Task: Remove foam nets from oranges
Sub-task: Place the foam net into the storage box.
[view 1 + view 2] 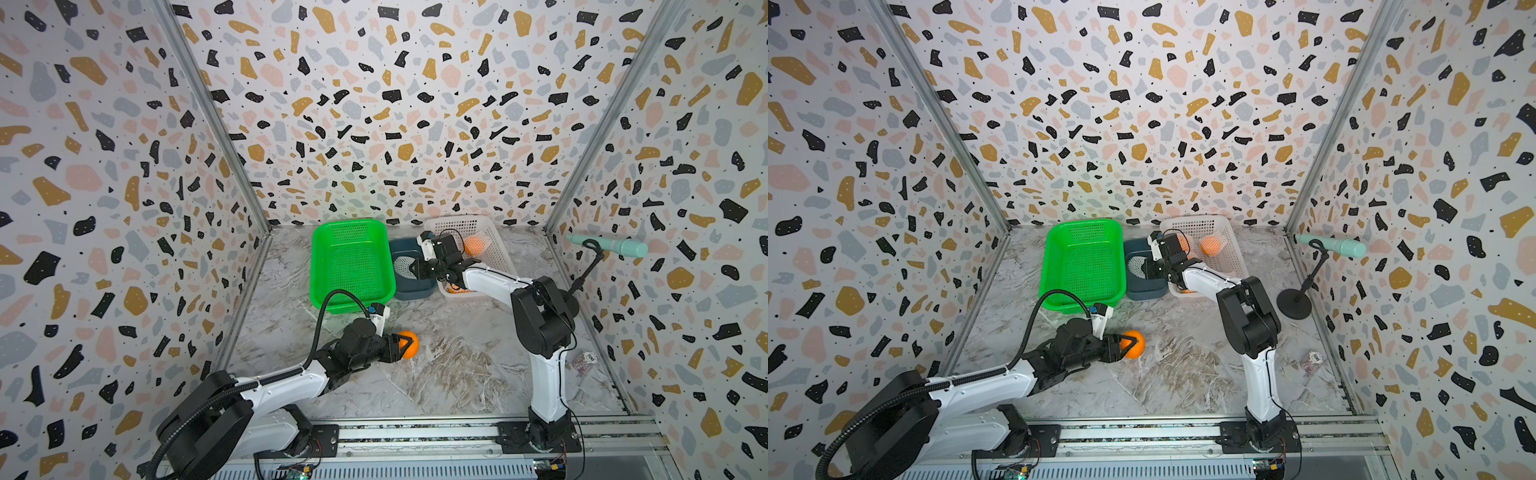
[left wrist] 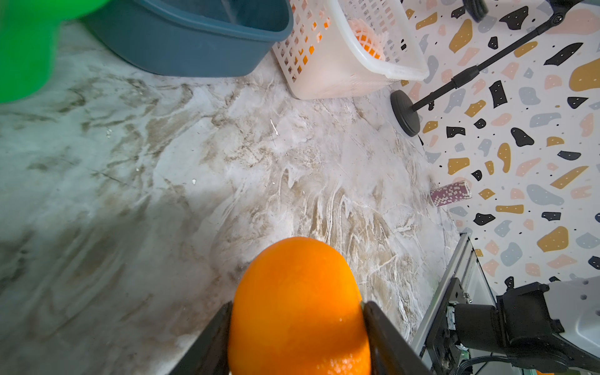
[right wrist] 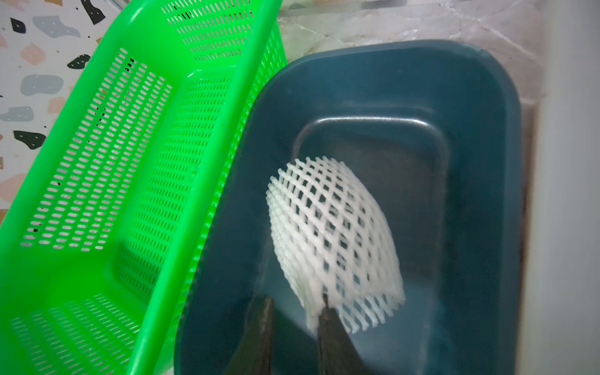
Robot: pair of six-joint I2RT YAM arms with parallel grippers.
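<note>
A bare orange [image 1: 409, 345] [image 1: 1134, 345] hangs just above the marble floor at front centre, with my left gripper [image 1: 404, 343] [image 2: 298, 305] shut on its sides; the left wrist view shows the orange [image 2: 298, 308] filling the jaws. My right gripper [image 1: 415, 268] [image 3: 297, 298] hovers over the dark blue tub [image 1: 411, 289] [image 3: 470, 194], jaws apart. A white foam net [image 3: 331, 233] [image 1: 403, 264] [image 1: 1136, 264] sags into the tub and clings to one fingertip. Netted oranges [image 1: 476, 245] [image 1: 1210, 246] lie in the white basket [image 1: 494, 237] [image 2: 341, 65], partly hidden by my right arm.
An empty green basket [image 1: 353, 262] [image 3: 97, 194] stands left of the tub at the back. A microphone stand [image 1: 1293, 303] [image 2: 406, 113] with a teal head [image 1: 606, 245] sits by the right wall. A stack of chips [image 1: 584, 359] [image 2: 451, 193] lies near that wall.
</note>
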